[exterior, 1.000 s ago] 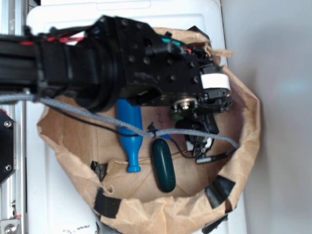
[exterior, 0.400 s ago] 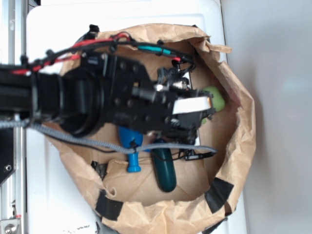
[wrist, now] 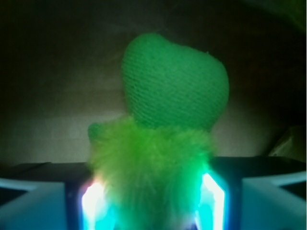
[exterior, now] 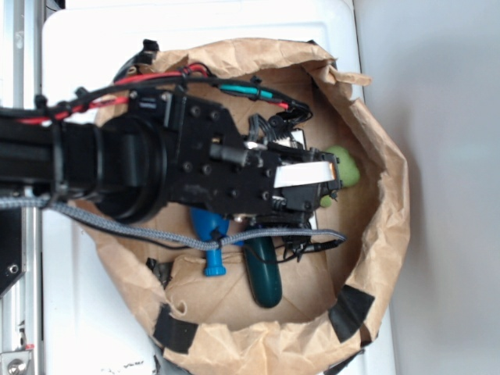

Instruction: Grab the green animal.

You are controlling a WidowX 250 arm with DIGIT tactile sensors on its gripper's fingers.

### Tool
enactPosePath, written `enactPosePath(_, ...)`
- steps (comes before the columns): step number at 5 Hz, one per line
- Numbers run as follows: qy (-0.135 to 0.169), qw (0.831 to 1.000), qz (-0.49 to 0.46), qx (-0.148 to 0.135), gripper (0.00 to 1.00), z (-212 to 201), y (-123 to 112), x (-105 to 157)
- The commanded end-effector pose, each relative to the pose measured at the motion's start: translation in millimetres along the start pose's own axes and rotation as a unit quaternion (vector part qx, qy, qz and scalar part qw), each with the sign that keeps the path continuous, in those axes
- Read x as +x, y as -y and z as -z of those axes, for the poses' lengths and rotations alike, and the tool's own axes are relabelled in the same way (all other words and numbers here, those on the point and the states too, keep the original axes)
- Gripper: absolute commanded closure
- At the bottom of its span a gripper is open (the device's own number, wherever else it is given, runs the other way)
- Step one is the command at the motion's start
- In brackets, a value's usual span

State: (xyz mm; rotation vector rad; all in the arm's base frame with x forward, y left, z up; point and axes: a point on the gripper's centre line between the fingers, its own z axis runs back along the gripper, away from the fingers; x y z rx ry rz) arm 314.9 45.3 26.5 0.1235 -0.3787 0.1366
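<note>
The green animal [exterior: 344,166] lies inside the brown paper bag [exterior: 393,226] against its right wall. Only its light-green head and a foot show past the arm. In the wrist view its smooth round head [wrist: 175,81] sits above its fuzzy yellow-green body [wrist: 151,163]. My gripper [exterior: 331,183] reaches to the right into the bag. In the wrist view the gripper [wrist: 153,203] has the fuzzy body filling the gap between its fingers, and both glowing pads [wrist: 93,203] press into the fur. It is shut on the animal.
A blue bottle-shaped pin [exterior: 211,238] and a dark green capsule [exterior: 264,275] lie on the bag floor below the arm. The bag's crumpled walls ring the gripper closely. The bag stands on a white surface [exterior: 78,312]. Cables trail along the arm.
The arm came down from above the bag's upper part to the green animal at the right wall. In the last half second it has barely shifted, and the fingers sit round the toy.
</note>
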Motion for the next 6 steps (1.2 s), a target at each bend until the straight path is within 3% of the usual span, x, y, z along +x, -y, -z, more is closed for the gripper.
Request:
enactPosePath(1, -0.005, 0.997, 0.029, -0.077, 1.00, -53, -3, -4)
enactPosePath(2, -0.022, 0.985, 0.074, -0.155, 1.00, -108, -14, -27)
enactPosePath(3, -0.047, 0.980, 0.077, -0.180, 1.00, -127, -28, -31)
enactPosePath(4, -0.030, 0.979, 0.073, -0.186, 1.00, -143, -35, -35)
enactPosePath(5, -0.038, 0.975, 0.078, -0.204, 1.00, -149, -39, -33)
enactPosePath(6, -0.011, 0.981, 0.088, -0.171, 1.00, -147, -33, -35)
